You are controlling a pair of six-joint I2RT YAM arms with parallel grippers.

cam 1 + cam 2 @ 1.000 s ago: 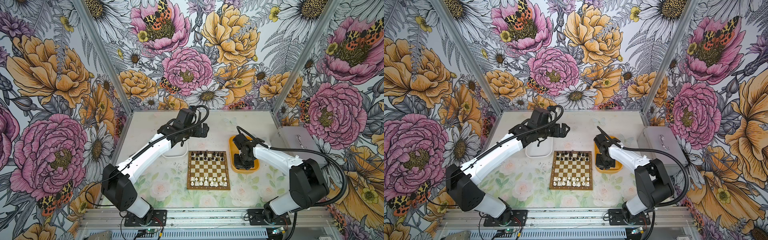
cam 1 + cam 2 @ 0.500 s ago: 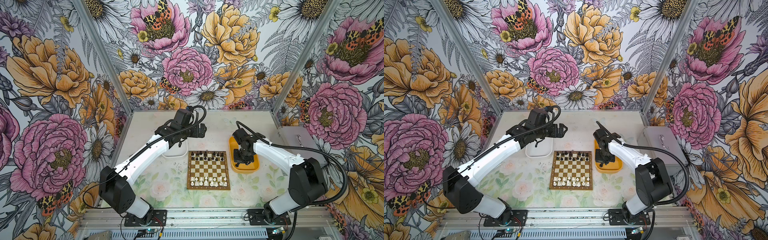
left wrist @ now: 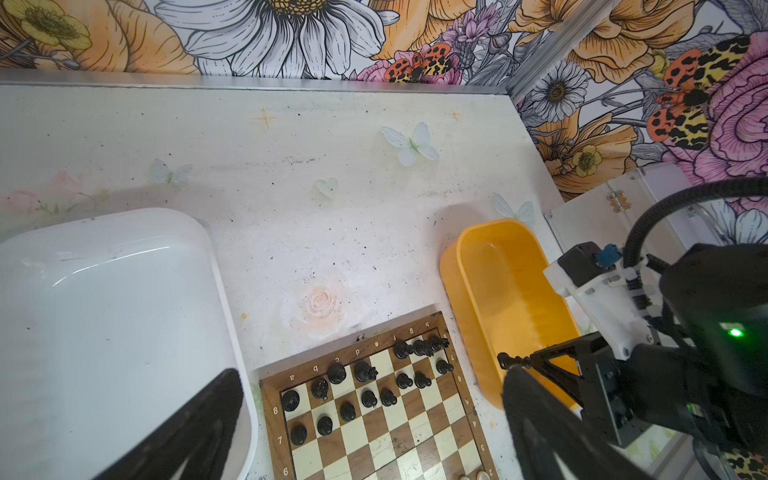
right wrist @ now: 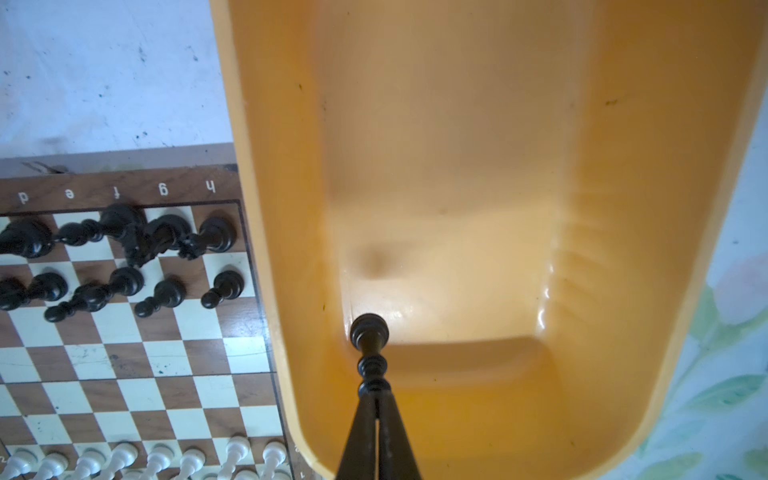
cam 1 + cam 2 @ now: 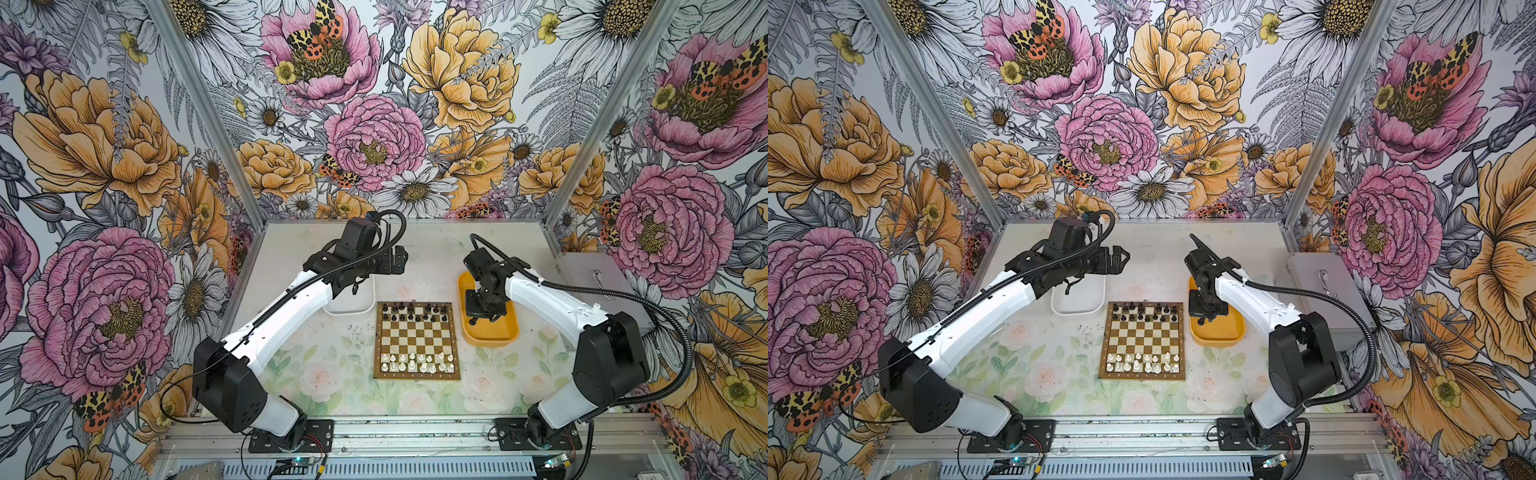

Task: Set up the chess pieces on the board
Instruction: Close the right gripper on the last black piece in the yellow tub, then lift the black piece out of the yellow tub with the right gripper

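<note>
black piece (image 4: 369,347) pinched by its top in right claw (image 4: 376,399), tips closed tight on it, over yellow tray (image 4: 623,208), just right of board (image 5: 417,338) at mid-frame in a top view. left claw (image 5: 1120,259) spread wide, empty, upper left of board.

risk: narrow hold, piece may twist or drop. crowded black pieces (image 4: 166,237) may topple on lowering.

piece type unclear. cannot tell whether its base touches tray floor. white tray (image 3: 104,291) partly under arm in top views.

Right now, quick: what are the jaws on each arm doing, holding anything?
Left gripper: jaws open, holding nothing.
Right gripper: jaws shut on a black chess piece over the yellow tray.
</note>
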